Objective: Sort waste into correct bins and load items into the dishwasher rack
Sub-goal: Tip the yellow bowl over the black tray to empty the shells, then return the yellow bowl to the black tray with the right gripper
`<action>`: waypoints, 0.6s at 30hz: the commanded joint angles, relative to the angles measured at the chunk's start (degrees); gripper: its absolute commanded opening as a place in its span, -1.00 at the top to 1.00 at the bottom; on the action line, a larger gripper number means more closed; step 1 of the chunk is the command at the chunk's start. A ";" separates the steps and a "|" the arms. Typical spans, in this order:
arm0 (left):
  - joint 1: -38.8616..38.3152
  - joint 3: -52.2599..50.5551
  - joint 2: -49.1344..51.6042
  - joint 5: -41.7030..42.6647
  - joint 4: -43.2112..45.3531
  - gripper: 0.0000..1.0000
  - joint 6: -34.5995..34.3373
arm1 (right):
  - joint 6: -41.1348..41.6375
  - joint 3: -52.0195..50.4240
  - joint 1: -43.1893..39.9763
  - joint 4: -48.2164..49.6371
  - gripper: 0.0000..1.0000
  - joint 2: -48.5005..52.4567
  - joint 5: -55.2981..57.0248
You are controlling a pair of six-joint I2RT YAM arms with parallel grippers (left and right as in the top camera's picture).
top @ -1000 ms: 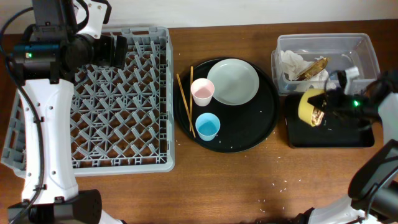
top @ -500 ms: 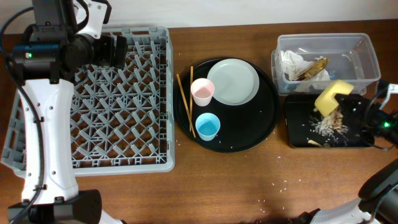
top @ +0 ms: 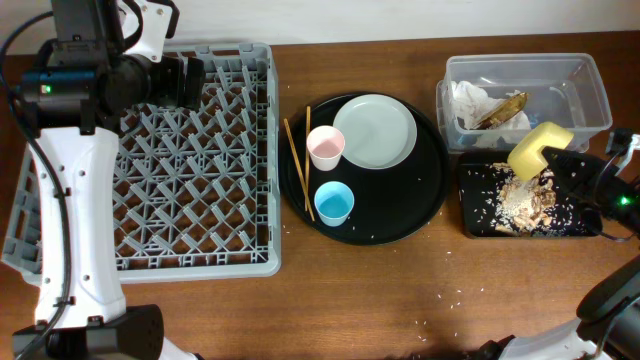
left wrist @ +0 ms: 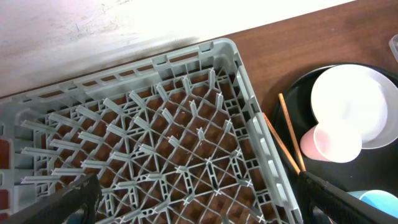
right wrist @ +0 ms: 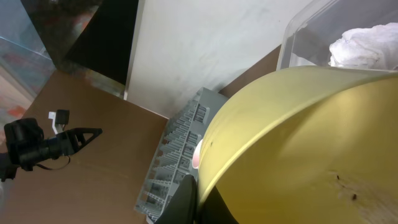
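Note:
My right gripper is shut on the rim of the yellow bowl and holds it tipped over the shallow black tray. Beige food scraps and rice crumbs lie heaped in that tray. The bowl fills the right wrist view. The clear tub behind holds white napkins and a gold-brown wrapper. The pale plate, pink cup, blue cup and chopsticks sit on the round black tray. My left gripper is open above the grey rack.
Rice crumbs are scattered in the shallow black tray. The white wall runs along the far table edge. The rack's far right corner shows in the left wrist view, with the plate and pink cup beside it.
The yellow bowl has swung right and tipped over the black tray. Food scraps have fallen out and piled up in the tray. The left arm has not moved.

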 commanded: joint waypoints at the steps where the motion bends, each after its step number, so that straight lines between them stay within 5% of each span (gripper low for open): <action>1: 0.15 1.33 0.09 0.61 0.11 -0.99 -0.79 | -0.55 -0.31 -0.15 -0.11 0.92 -0.26 -2.25; 18: 0.15 1.33 0.09 0.61 0.11 -0.99 -0.79 | 25.75 -0.28 -0.11 0.98 0.92 -0.22 -2.21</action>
